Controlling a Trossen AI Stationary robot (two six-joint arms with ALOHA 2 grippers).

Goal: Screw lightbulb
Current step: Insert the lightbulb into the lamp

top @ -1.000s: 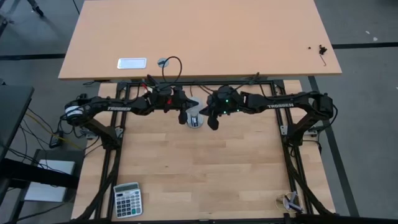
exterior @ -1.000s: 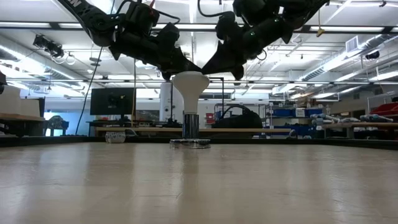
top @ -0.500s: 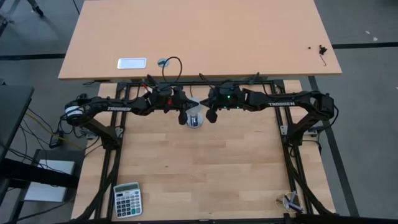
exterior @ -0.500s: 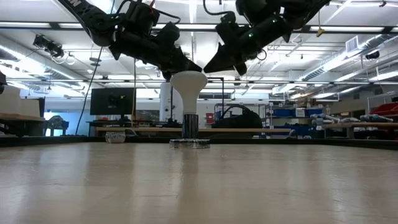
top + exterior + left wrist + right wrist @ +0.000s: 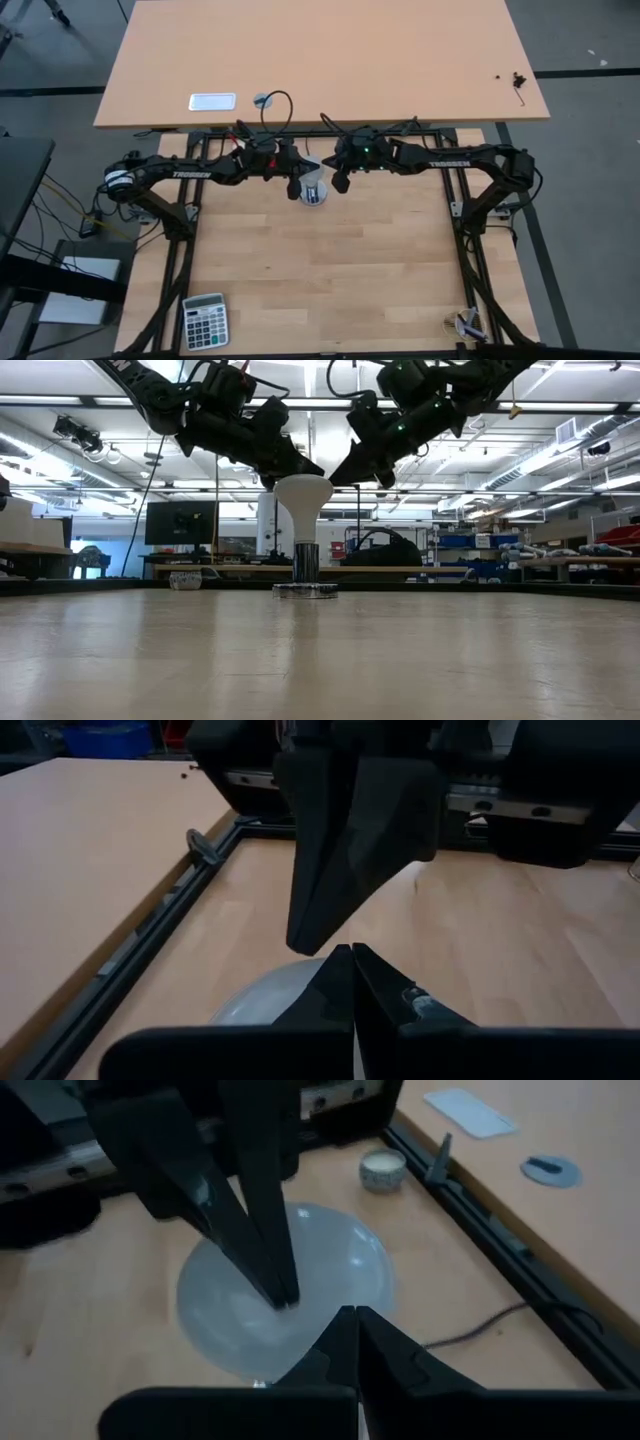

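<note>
A white flood-style lightbulb (image 5: 304, 493) with a wide dome face and a cone neck stands upright, its narrow base seated in a dark cylindrical socket (image 5: 306, 562) on a round silver-grey base disc (image 5: 305, 591), at the far middle of a light wooden table (image 5: 330, 280). The bulb sits directly below and between the two dark pincers. The left gripper (image 5: 312, 472) slants down from one side with its two fingers clenched together, holding nothing; its tip looks to rest at the edge of the dome, though actual contact cannot be confirmed. The right gripper (image 5: 338, 478) slants down from the opposite side, also clenched and empty, its tip just beside the dome's rim and seemingly slightly clear of it. In the right wrist view the pale dome (image 5: 283, 1288) fills the space just ahead of the closed fingertips, with the other arm's closed fingers laid over it. To do this turning step well, the judgement is that each closed tip should press lightly on the dome's outer edge and sweep round the bulb's axis, keeping it upright so the thread does not bind or tip the socket. A grey calculator (image 5: 205, 321) lies on the table well away from both pincers.
</note>
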